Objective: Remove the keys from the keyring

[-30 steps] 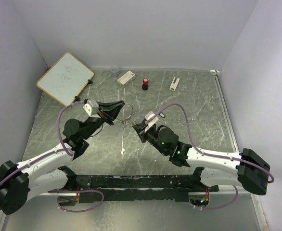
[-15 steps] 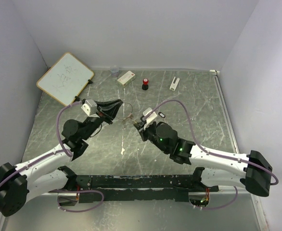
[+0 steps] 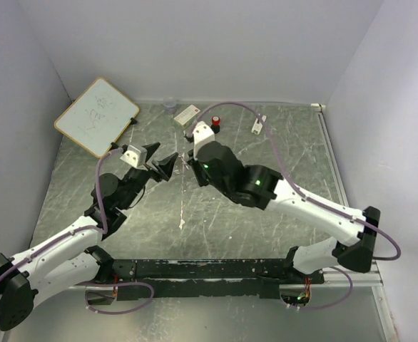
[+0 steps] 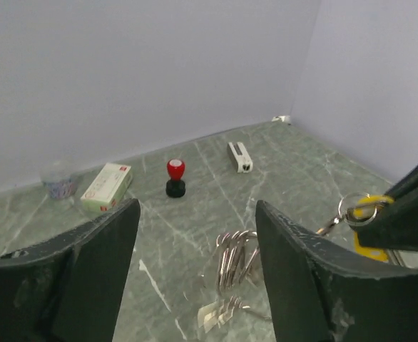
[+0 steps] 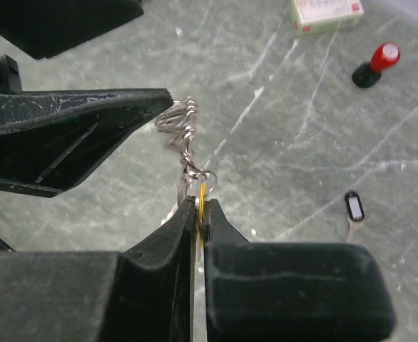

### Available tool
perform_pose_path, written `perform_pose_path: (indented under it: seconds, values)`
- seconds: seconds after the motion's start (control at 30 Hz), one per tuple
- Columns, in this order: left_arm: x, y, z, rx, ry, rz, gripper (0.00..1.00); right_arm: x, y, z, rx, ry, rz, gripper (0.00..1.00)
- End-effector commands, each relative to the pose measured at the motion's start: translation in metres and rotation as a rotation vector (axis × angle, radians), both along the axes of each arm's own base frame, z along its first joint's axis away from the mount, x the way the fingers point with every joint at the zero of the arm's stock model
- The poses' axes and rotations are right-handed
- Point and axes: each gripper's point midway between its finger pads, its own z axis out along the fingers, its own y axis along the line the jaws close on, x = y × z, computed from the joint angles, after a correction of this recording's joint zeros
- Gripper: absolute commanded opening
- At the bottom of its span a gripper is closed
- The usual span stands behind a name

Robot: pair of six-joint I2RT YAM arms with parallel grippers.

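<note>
Silvery, light and slippery, the keys (image 4: 220, 312) hang with the thin keyring (image 4: 232, 256) on the near side of the red-topped knob (image 4: 175, 177). The right fingers (image 5: 166, 249) pinch the yellow-headed key (image 4: 369, 229). The left fingers (image 4: 102, 256) gape wide just beside the ring. The wire looks springy, so the loop itself is likely the best place to grip.

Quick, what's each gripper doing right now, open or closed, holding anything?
Left gripper: open, empty.
Right gripper: shut on the small yellow-headed key.

White arms (image 3: 60, 249), black joints, mauve cables (image 3: 277, 153)
</note>
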Motion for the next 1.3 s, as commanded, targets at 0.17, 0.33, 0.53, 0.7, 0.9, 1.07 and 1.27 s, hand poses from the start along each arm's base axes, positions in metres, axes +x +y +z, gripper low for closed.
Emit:
perform_pose_path:
  seconds: [0.17, 0.33, 0.53, 0.7, 0.9, 1.07, 1.27]
  values:
    - [0.003, -0.001, -0.003, 0.027, 0.028, 0.009, 0.98, -0.033, -0.027, -0.029, -0.268, 0.164, -0.07, 0.0]
    - [-0.012, -0.01, 0.002, 0.093, -0.035, -0.076, 0.99, -0.032, -0.031, -0.013, -0.228, 0.116, -0.094, 0.0]
    - [-0.043, -0.032, -0.001, 0.165, -0.156, -0.274, 0.79, -0.035, -0.03, 0.0, -0.187, 0.096, -0.072, 0.0]
    - [-0.075, -0.048, 0.002, 0.165, -0.256, -0.451, 0.86, -0.037, -0.034, 0.005, -0.186, 0.092, -0.071, 0.0]
    - [-0.083, -0.058, 0.003, 0.135, -0.271, -0.529, 0.87, -0.038, -0.032, 0.009, -0.155, 0.081, -0.068, 0.0]
    - [-0.09, -0.062, 0.009, 0.104, -0.312, -0.575, 0.85, -0.039, -0.027, 0.008, -0.144, 0.083, -0.058, 0.0]
    - [-0.09, -0.065, 0.008, 0.098, -0.309, -0.592, 0.79, -0.04, -0.024, 0.009, -0.132, 0.08, -0.057, 0.0]
